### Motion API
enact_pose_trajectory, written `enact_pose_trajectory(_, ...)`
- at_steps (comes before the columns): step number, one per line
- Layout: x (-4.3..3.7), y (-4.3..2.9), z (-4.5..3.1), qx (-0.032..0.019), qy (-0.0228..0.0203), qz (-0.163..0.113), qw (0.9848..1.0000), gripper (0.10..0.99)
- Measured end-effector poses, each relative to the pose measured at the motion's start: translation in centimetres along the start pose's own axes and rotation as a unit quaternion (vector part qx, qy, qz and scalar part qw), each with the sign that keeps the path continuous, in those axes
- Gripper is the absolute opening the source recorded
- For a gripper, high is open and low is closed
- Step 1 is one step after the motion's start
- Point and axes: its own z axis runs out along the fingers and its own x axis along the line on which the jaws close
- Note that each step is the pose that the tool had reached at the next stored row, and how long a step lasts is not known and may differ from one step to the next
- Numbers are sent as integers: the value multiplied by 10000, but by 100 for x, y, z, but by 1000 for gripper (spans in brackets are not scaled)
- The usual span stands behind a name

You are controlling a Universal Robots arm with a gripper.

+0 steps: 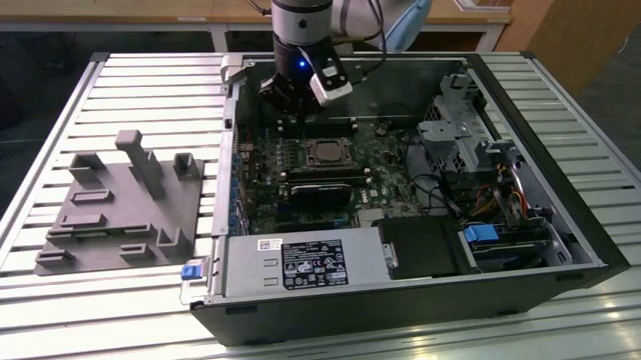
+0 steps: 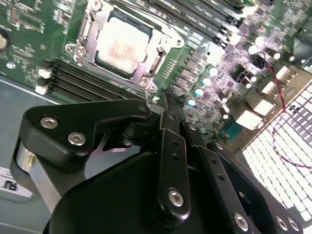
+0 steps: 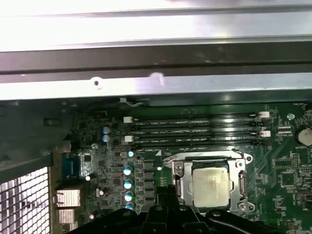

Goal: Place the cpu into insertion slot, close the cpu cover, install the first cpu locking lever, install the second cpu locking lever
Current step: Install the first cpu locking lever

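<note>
Presently: cpu (image 2: 124, 43) seated in the insertion slot (image 2: 85, 27), centre of the exterior view, cpu cover (image 2: 163, 41) flat around it; gripper (image 2: 164, 97) — upper centre of that view, just beside a slot corner in both wrist views, fingers (image 2: 168, 122) closed together, gripping nothing; contact with the board (image 2: 29, 29) unclear; locking levers — lost against the shiny rim; arm (image 1: 300, 22) cut off by the frame's top edge.

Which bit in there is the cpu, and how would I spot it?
Look into the open black case, at the green board on its floor. Near the board's middle lies the cpu, a flat pale silver square framed by a shiny metal cover, unlike the long black memory slots beside it.
</note>
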Motion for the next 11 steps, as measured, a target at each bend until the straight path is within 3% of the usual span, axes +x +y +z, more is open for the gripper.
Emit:
enact_pose_trajectory(8, 109, 23, 2, -4, -9, -9, 10000, 106)
enact_pose_trajectory(11, 131, 79, 6, -4, -9, -12, 10000, 106)
